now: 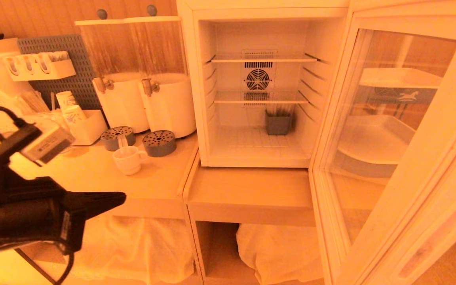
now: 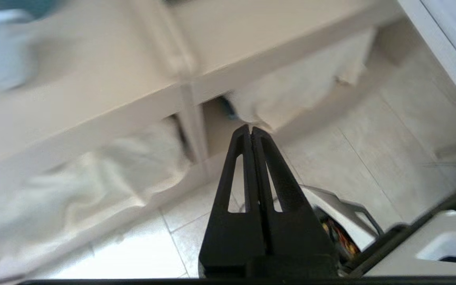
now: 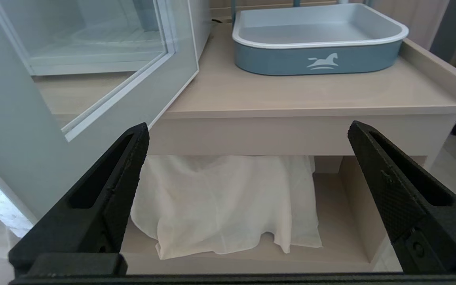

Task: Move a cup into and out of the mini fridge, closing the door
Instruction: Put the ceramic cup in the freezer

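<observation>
The small white cup (image 1: pixel 128 159) stands on the counter left of the mini fridge (image 1: pixel 257 91), with its handle towards the fridge. The fridge's door (image 1: pixel 394 150) is swung wide open at the right, and the wire shelves inside hold nothing. My left gripper (image 1: pixel 122 198) hangs in front of the counter's edge, below and nearer than the cup, shut and empty; in the left wrist view the left gripper (image 2: pixel 250 127) points at the counter's lower shelf. My right gripper (image 3: pixel 247 130) is open and empty, low beside the open door, and does not show in the head view.
Two white drink dispensers (image 1: pixel 149 103) and two grey drip trays (image 1: pixel 159 143) stand behind the cup. Paper cups (image 1: pixel 69 107) sit further left. A small grey box (image 1: pixel 278 123) stands on the fridge floor. A blue-grey tray (image 3: pixel 319 39) rests on the counter right of the fridge.
</observation>
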`<state>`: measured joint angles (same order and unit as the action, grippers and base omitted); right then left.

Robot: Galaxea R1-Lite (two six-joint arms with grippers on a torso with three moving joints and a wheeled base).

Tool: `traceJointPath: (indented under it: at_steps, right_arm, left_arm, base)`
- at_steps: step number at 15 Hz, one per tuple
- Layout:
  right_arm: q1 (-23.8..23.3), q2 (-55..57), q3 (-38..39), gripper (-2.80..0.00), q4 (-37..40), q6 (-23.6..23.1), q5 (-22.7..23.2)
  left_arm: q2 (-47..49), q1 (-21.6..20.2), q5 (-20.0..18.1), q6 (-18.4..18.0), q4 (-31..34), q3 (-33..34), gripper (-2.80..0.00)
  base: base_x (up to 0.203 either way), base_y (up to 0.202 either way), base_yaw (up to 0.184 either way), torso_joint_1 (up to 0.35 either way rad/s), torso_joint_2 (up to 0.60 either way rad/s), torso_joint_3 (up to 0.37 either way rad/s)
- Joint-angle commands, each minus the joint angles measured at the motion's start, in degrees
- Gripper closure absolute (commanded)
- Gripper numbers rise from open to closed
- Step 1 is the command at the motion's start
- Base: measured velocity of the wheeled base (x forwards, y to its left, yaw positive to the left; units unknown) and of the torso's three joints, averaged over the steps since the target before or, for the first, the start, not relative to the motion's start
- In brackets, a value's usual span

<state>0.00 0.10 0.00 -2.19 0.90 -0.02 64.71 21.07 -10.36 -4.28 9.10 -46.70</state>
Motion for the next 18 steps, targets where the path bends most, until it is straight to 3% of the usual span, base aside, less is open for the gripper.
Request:
traceJointPath:
  at_steps: [1,5,7,9,11,13,15,18]
  right_arm:
    - [0.0,0.0,0.88,-2.8,0.0,-0.01,0.02]
    - [0.0,0.08,0.88,-2.8,0.0,-0.02,0.02]
    - [0.0,-0.01,0.88,-2.8,0.0,-0.02,-0.06]
    - [0.0,0.06,0.88,-2.8,-0.08,-0.02,0.02]
    - [0.0,-0.01,0.88,-2.8,0.0,-0.02,0.02]
    - [0.0,-0.01,0.88,-2.8,-0.09,-0.02,0.02]
    - [0.0,0.02,0.88,-2.8,-0.05,-0.02,0.02]
    - [0.0,0.08,0.88,-2.8,-0.09,-0.02,0.02]
  left_arm:
    - [-7.31,-3.3,-0.01,0.01,2.39,0.41,0.0]
    - [-24.15,-6.2,0.31,1.44,17.65,-1.26,0.0]
    - [-33.1,-6.56,0.45,6.29,31.04,-5.29,0.0]
    - [-40.7,-7.15,0.49,12.26,39.79,-8.23,0.0]
    - [-45.24,-12.02,-0.27,15.28,45.98,-9.43,0.0]
    - [-49.65,-20.16,-5.63,15.68,51.01,-9.74,0.0]
    - [-55.08,-21.49,-11.21,15.45,55.96,-9.64,0.0]
    - [-64.19,-21.32,-10.12,12.31,55.8,-1.91,0.0]
  base:
    - [0.0,0.0,0.0,0.0,0.0,0.0]
    - [0.0,0.0,0.0,0.0,0.0,0.0]
    - [0.0,0.0,0.0,0.0,0.0,0.0]
    - [0.0,0.0,0.0,0.0,0.0,0.0]
    - [0.0,0.0,0.0,0.0,0.0,0.0]
    - [0.0,0.0,0.0,0.0,0.0,0.0]
    - [0.0,0.0,0.0,0.0,0.0,0.0]
    - [0.0,0.0,0.0,0.0,0.0,0.0]
